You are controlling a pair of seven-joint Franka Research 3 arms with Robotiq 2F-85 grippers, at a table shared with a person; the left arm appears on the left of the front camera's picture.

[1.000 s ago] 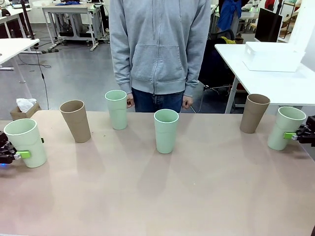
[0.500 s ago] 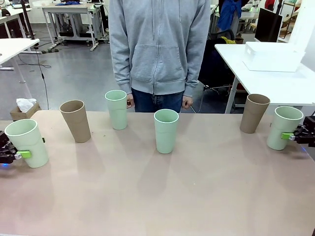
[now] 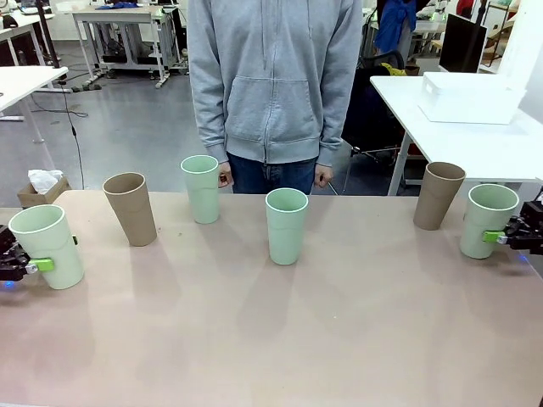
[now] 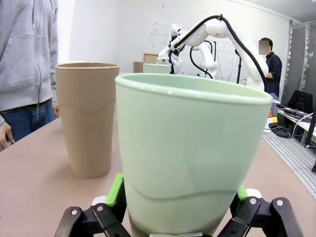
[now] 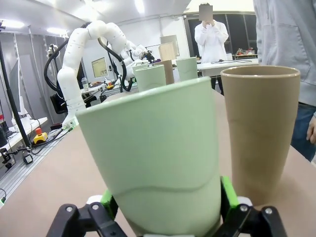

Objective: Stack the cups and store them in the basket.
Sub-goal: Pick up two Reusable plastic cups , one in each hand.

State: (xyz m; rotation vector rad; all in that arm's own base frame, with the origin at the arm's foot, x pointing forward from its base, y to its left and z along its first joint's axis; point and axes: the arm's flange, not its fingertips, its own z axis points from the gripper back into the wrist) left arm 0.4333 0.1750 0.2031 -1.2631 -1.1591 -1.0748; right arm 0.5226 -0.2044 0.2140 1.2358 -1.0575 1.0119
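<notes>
left gripper (image 4: 178,205) clamped low on the end mint cup (image 3: 47,246); right gripper (image 5: 168,202) likewise on the far-right mint cup (image 3: 488,220). Low grip probably keeps the rims free for nesting. Other four cups stand across the table (image 3: 271,339). White bin (image 3: 471,97) sits on the side table.

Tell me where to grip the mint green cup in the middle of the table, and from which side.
Grip the middle pale mint green tapered tumbler across its side wall near mid-height, coming in level from the robot's near side. It stands upright and alone, with bare beige table before it; widening upward, it should not slip down.
</notes>
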